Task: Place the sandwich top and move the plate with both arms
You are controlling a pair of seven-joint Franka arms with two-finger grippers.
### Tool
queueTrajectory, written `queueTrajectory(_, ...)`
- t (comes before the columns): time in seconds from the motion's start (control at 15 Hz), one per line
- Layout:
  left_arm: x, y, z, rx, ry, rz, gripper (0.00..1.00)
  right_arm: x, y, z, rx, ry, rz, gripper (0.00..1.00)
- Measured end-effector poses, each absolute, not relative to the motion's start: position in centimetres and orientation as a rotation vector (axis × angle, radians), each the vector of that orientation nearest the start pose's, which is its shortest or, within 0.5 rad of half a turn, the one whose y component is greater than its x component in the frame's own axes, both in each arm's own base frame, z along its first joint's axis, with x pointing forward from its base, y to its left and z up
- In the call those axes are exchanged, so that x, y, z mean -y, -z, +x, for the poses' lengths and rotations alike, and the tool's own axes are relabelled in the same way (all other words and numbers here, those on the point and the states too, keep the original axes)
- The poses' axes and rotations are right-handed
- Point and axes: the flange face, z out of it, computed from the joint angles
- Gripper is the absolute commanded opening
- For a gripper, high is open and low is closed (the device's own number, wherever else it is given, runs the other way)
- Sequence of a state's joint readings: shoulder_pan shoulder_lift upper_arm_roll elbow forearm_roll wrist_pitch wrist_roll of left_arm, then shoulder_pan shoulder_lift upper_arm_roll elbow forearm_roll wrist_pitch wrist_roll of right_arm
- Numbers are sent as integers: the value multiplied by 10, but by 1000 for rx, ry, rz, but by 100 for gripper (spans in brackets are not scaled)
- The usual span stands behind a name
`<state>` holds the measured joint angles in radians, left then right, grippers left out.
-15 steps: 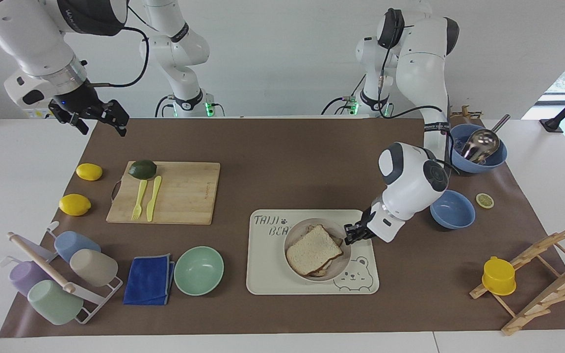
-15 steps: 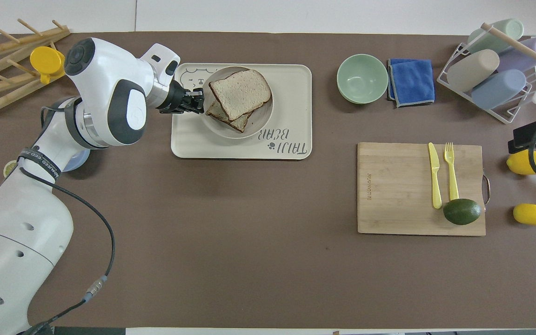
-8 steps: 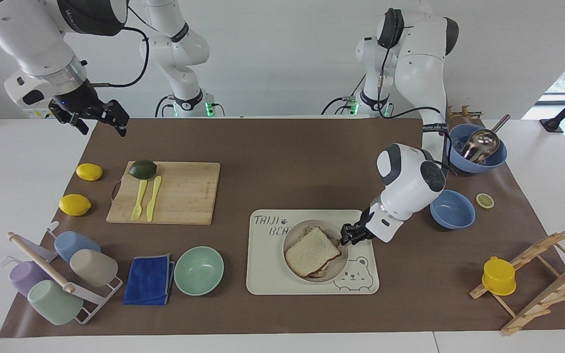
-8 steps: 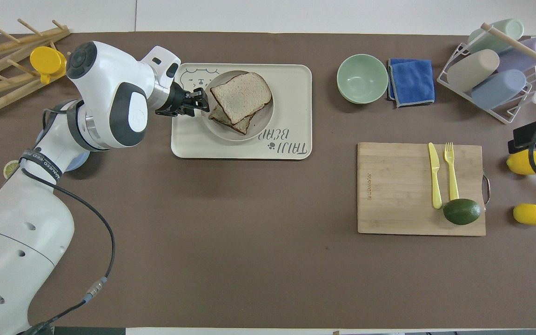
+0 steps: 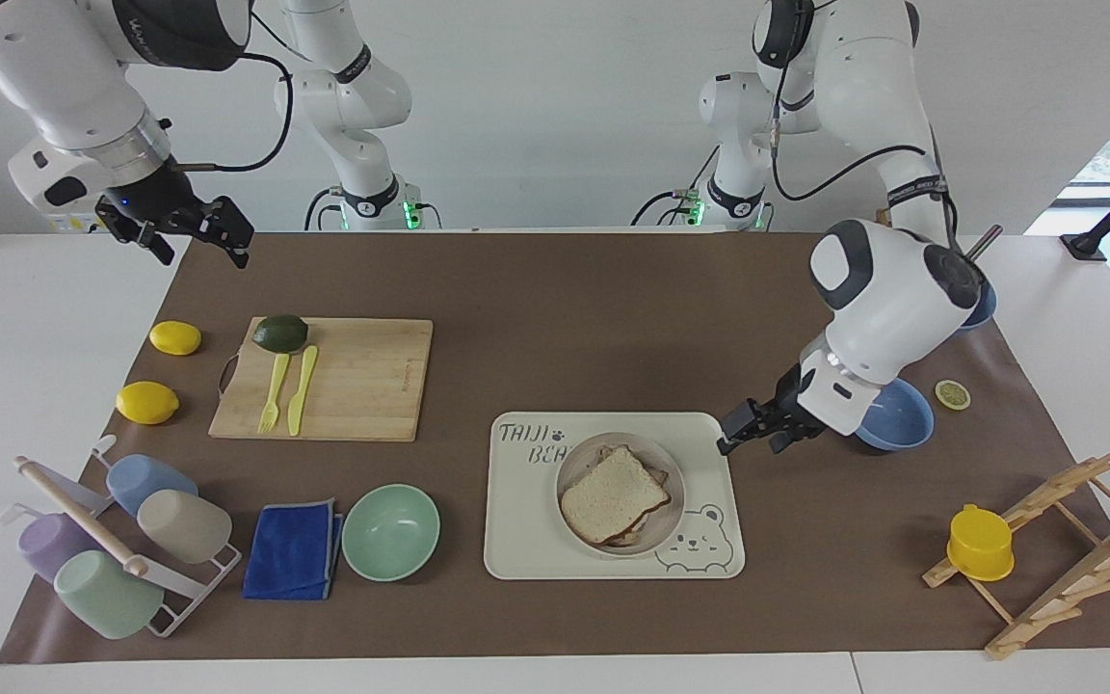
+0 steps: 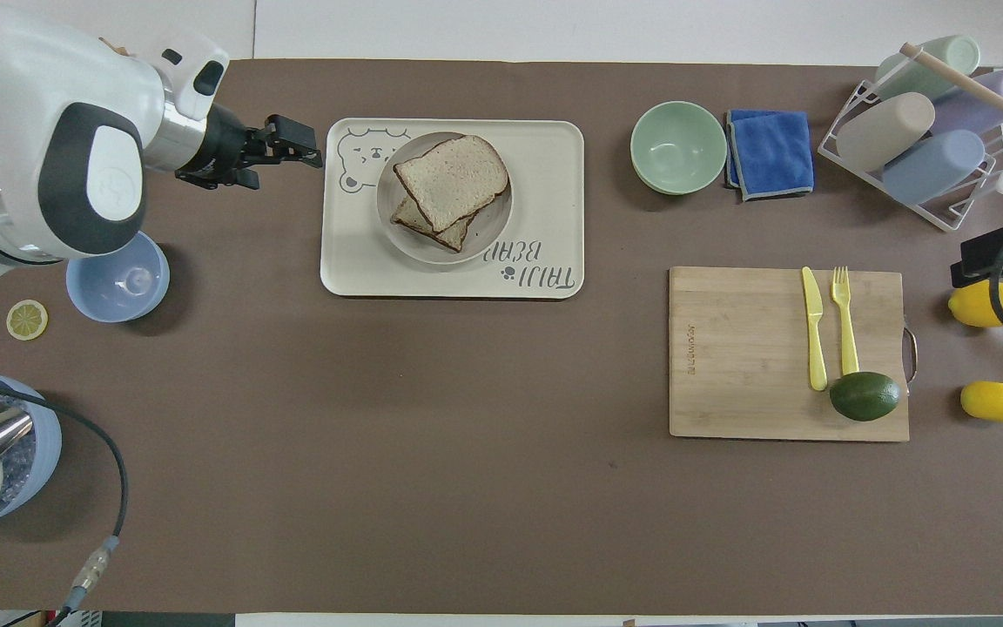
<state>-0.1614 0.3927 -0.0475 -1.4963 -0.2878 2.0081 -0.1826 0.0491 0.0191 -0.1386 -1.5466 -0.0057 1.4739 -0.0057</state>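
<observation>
The sandwich top (image 5: 613, 493) hides most of the slice beneath on the plate (image 5: 673, 500); left gripper (image 5: 744, 436) empty, spread; right gripper (image 5: 191, 234) waits, parted.

The facing view looks down from high across the table toward both robot bases; the overhead view looks steeply down from the robots' end. Both share the brown mat (image 5: 555, 328), half-turned.
</observation>
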Motion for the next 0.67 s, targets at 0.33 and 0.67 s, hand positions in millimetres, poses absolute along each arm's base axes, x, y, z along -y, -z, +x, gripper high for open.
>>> queueTrajectory(0.33,117,-553,625,50,86,-3274,100,49,-617,547,-132,-149,-3139,100)
queueTrajectory(0.67,82,-621,571,-10,-10,-3251,100,49,-617,547,-132,-152,-3139,100)
